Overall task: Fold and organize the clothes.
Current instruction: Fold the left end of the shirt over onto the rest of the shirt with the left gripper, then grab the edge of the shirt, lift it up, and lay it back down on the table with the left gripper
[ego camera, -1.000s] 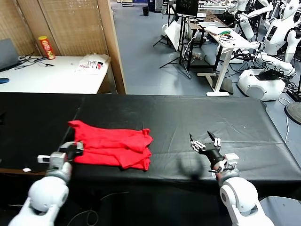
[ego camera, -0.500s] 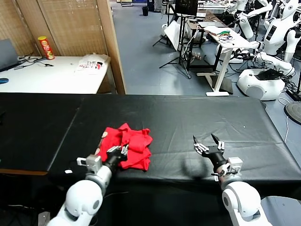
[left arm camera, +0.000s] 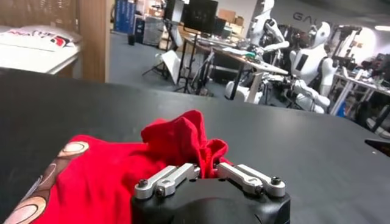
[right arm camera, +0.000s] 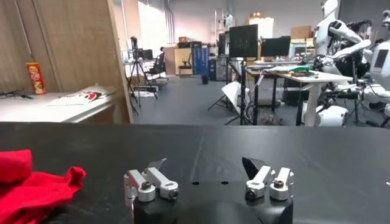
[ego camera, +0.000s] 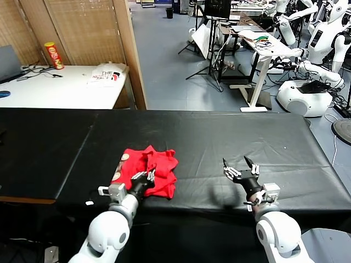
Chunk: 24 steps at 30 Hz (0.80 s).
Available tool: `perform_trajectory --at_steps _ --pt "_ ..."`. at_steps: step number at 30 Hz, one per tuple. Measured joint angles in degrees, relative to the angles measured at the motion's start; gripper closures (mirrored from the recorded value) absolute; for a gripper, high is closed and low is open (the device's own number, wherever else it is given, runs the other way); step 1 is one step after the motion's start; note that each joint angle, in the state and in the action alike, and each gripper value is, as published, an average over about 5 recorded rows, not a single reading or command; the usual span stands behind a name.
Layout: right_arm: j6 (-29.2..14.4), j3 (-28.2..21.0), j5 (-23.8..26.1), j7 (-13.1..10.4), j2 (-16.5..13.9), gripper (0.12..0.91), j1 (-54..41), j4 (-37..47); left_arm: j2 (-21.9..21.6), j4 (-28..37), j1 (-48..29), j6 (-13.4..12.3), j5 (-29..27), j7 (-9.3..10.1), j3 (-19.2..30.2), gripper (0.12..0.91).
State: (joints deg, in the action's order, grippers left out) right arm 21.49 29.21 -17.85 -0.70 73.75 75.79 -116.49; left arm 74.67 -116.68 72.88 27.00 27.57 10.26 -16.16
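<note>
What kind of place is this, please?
Probably a robotics lab or workshop. White humanoid robots stand in the background, desks with a monitor fill the floor, and a red T-shirt lies on a black table as test material.

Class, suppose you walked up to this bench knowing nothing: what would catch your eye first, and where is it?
First, the bright red T-shirt, bunched into a folded heap near the front edge of the black table, a strip of brown print showing at its left end. The left gripper sits at its near edge; the right gripper hangs open over bare cloth to the right.
</note>
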Motion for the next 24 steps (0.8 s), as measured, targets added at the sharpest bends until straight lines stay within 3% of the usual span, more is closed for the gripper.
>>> perform_trajectory --at_steps 8,12,18,24 --pt "-0.1 -1.8 0.7 1.5 -0.6 0.227 -1.5 1.1 3.2 0.7 -0.3 -0.5 2.3 1.16 1.0 0.385" --pt "-0.1 -3.6 -0.5 4.2 -1.7 0.227 -2.7 1.7 3.8 -0.6 0.0 -0.5 5.7 1.84 0.4 0.253" --pt "-0.5 -10.4 -2.7 9.5 -4.6 0.227 -6.6 3.2 1.2 -2.6 0.0 -1.8 2.1 0.85 -3.0 0.233" --pt "0.2 -19.9 -1.9 9.7 -5.3 0.227 -13.0 6.1 -1.7 -2.1 1.9 -3.0 -2.1 -0.02 -7.3 0.232"
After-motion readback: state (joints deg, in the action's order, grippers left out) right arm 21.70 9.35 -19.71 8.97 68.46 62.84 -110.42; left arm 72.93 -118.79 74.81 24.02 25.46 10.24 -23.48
